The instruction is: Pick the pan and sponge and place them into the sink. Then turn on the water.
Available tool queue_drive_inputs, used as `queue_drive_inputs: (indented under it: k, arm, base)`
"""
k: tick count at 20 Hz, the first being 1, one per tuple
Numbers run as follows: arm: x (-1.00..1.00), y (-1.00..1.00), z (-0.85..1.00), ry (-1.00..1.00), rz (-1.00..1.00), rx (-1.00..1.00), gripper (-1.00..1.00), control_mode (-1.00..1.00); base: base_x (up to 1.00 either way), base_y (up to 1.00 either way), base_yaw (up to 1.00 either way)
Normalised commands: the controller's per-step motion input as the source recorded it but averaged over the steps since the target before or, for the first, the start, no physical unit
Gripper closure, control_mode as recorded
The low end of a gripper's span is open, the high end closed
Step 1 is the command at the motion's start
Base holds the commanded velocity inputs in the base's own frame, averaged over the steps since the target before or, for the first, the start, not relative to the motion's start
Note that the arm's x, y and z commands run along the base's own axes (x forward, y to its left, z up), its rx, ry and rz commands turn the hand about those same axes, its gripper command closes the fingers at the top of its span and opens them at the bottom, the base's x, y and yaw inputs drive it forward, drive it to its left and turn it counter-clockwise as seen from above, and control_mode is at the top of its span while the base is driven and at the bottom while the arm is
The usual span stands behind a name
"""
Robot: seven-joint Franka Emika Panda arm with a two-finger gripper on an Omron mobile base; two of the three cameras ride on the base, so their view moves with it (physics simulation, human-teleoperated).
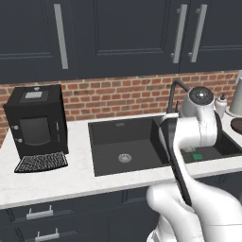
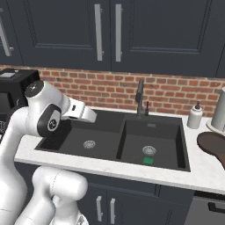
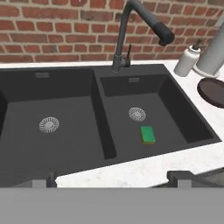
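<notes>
The black sink (image 3: 105, 131) has two basins split by a ridge, each with one silver drain; one green sponge (image 3: 148, 134) lies in the right basin beside its drain, and the left basin is bare. One pan (image 2: 214, 147) sits on the tabletop (image 2: 193, 169) past the sink's right rim. The arm leans over the left basin, its claw (image 3: 116, 177) released, fingers spread wide, holding nothing

Counts at the sink
One sink (image 3: 100, 131), two drains, one sponge (image 3: 148, 134), one pan (image 3: 212, 92), one faucet (image 3: 131, 30), one soap bottle (image 3: 187, 61).
</notes>
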Motion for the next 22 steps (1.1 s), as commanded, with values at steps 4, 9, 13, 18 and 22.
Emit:
queue_drive_inputs:
  k: [4,9,13,18,22]
  arm:
    - [0.00,0.43,0.00,0.00,0.10,0.26,-1.00,-1.00]
    - [0.00,0.06,0.00,0.00,0.04,0.22,-1.00,-1.00]
    - [0.00,0.00,0.00,0.02,0.00,0.00,-1.00,-1.00]
    - [0.00,0.00,0.00,0.00,0.00,0.00,-1.00,-1.00]
    - [0.00,0.00,0.00,0.00,0.00,0.00,-1.00,-1.00]
  base:
    - [0.00,0.00,0.00]
    - [0.00,0.00,0.00]
    - [0.00,0.00,0.00]
    - [0.00,0.00,0.00]
    - [0.00,0.00,0.00]
